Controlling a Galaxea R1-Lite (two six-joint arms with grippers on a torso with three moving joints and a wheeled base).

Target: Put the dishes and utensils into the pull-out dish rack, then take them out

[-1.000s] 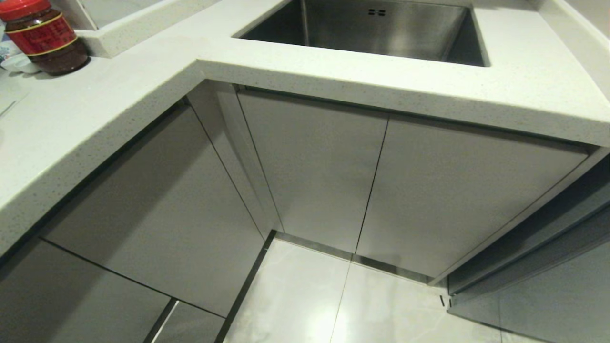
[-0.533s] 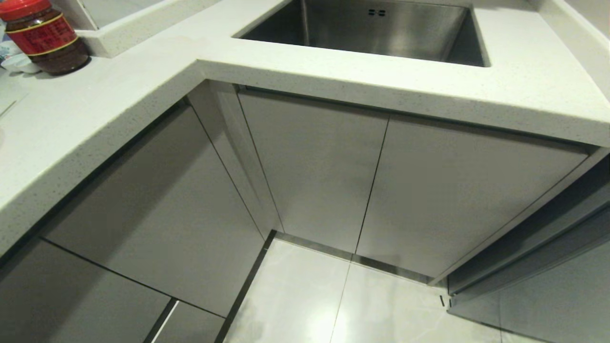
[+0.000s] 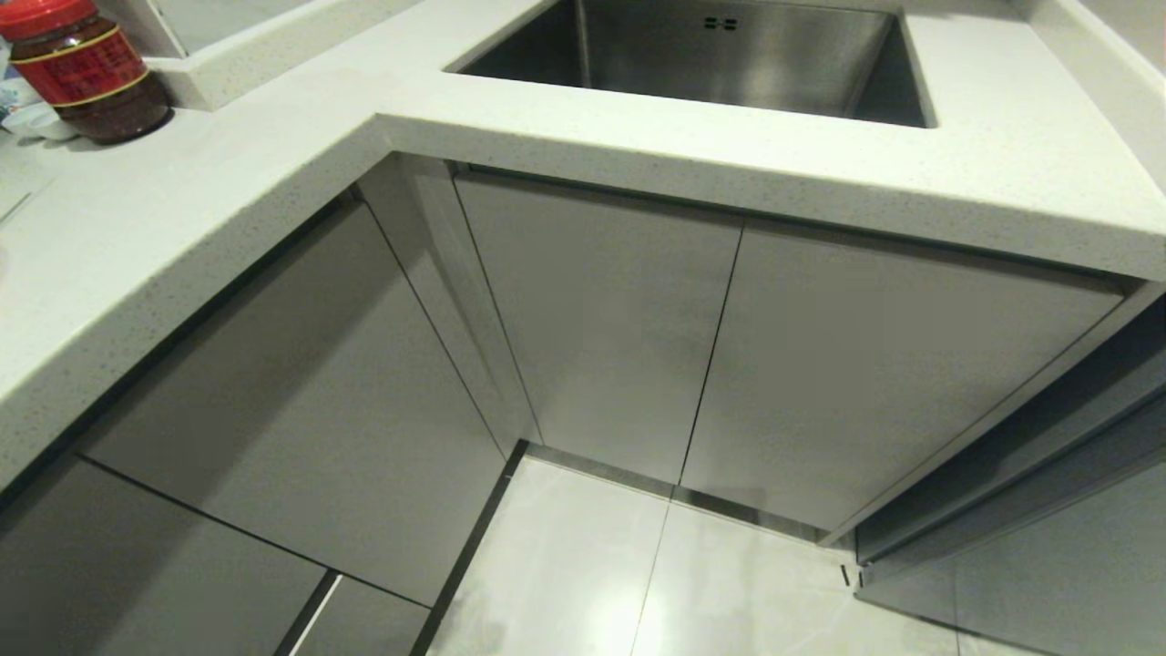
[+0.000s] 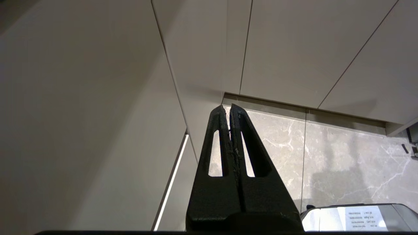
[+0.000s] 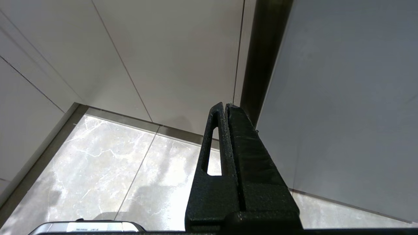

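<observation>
I have both arms hanging low over the marble floor tile (image 4: pixel 343 156) — left gripper (image 4: pixel 228 109) clenched on nothing, right gripper (image 5: pixel 225 106) likewise. Cabinet fronts (image 3: pixel 592 319) are all closed below the steel sink (image 3: pixel 729 55); I see white dishes by the jar on the countertop, but no rack or utensils.

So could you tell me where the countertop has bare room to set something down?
The countertop is bare in front of and right of the sink, and along the left run below the red-lidded jar. The far left corner, by the jar, is crowded.
</observation>
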